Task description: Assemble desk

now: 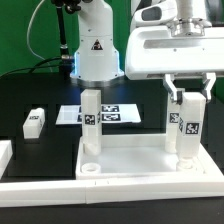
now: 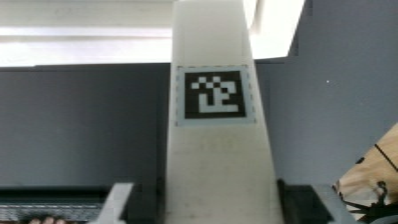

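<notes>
The desk tabletop [image 1: 130, 160], a white tray with a raised rim, lies at the front of the black table. One white tagged leg [image 1: 91, 122] stands upright in its corner socket on the exterior view's left. My gripper [image 1: 187, 103] is shut on a second leg [image 1: 188, 128], holding it upright over the corner on the exterior view's right; its foot is at the tabletop. In the wrist view this leg [image 2: 214, 100] fills the middle with its tag facing the camera, and my gripper [image 2: 210, 205] has a finger [image 2: 128, 205] pressed on each side. A third leg [image 1: 33, 122] lies loose on the table.
The marker board [image 1: 110, 115] lies flat behind the tabletop. The arm's white base [image 1: 95, 55] stands at the back. A long white rail [image 1: 100, 196] runs along the front edge, and another white piece [image 1: 5, 153] shows at the exterior view's left edge.
</notes>
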Robot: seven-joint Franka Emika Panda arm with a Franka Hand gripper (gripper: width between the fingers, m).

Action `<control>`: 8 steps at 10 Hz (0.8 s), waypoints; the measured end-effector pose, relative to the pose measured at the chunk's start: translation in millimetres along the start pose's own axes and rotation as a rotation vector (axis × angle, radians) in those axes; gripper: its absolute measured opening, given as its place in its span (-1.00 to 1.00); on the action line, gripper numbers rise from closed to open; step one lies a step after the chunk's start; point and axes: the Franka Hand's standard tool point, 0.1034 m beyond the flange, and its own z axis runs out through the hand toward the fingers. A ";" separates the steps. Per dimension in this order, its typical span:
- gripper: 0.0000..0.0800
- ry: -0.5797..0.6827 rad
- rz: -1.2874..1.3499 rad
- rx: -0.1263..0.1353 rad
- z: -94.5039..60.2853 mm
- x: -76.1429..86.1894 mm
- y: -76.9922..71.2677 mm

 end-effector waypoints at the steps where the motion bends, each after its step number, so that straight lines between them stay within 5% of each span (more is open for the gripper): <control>1: -0.28 -0.001 0.000 0.000 2.3 -2.5 -2.0; 8: -0.28 0.013 -0.019 0.000 3.5 -3.0 -1.1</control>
